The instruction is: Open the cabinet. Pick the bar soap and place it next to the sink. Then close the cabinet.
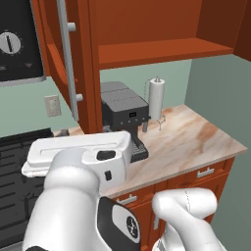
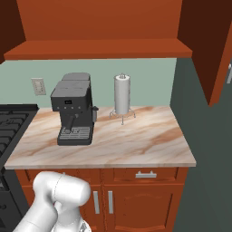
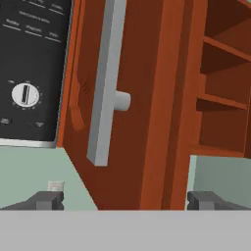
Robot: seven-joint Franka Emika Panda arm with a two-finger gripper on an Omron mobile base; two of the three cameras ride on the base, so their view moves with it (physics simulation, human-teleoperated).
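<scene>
Cabinet with shelves and seemingly two doors swung open; jaws wide, holding nothing.

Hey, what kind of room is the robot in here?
A rendered home kitchen, most likely: a marble-look counter carries a coffee machine and a paper-towel roll, with a black stove beside it and an open wooden cabinet above.

open cabinet door ahead, handle protruding
</scene>
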